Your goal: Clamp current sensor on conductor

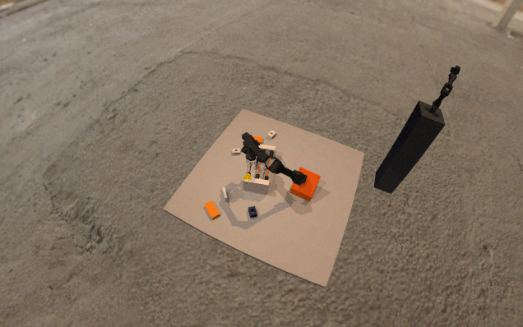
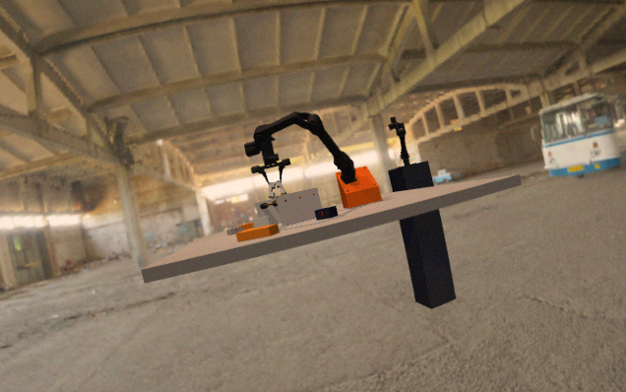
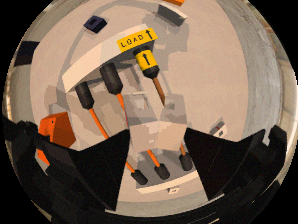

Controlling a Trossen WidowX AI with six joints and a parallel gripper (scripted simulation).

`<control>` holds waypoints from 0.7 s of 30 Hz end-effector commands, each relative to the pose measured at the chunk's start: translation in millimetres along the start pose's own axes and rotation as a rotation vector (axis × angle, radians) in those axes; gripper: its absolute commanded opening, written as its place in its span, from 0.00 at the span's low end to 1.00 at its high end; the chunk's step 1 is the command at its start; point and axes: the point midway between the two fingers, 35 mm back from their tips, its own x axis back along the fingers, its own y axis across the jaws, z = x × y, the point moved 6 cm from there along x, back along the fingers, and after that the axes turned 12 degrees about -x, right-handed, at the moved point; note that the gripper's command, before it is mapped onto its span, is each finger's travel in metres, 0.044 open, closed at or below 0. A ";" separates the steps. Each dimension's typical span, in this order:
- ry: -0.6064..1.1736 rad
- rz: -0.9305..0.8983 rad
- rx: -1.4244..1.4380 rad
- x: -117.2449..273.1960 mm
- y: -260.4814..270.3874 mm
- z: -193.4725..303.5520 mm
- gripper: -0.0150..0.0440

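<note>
My gripper [image 2: 275,181] [image 3: 157,133] is shut on the pale grey split-core sensor [image 2: 277,190] [image 3: 141,108]. The sensor's two halves stand open, pointing down, above the row of conductors between two white end plates [image 1: 256,186] [image 2: 300,207] [image 3: 90,68]. The brown LOAD conductor [image 3: 157,87] runs from a black and yellow sleeve [image 3: 147,60], with an arrow, beside the yellow LOAD label [image 1: 247,177] [image 3: 137,40]. In the wrist view it passes behind the sensor; whether it lies between the halves cannot be told. The sensor's arrow is not readable.
Two orange-cored conductors run beside the brown one. The orange arm base [image 1: 305,184] [image 2: 361,189] [image 3: 61,131] stands to one side. A navy block [image 1: 252,214] [image 2: 326,213] [image 3: 95,23], an orange block [image 1: 212,209] [image 2: 257,232] and pale blocks [image 1: 224,194] [image 1: 271,134] lie around the fixture.
</note>
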 end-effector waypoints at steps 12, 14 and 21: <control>-0.013 0.004 0.413 -5.9 -15.5 -20.8 0.25; -0.013 0.004 0.413 -7.3 -15.7 -20.8 0.25; -0.013 0.004 0.413 -17.7 -16.5 -21.1 0.25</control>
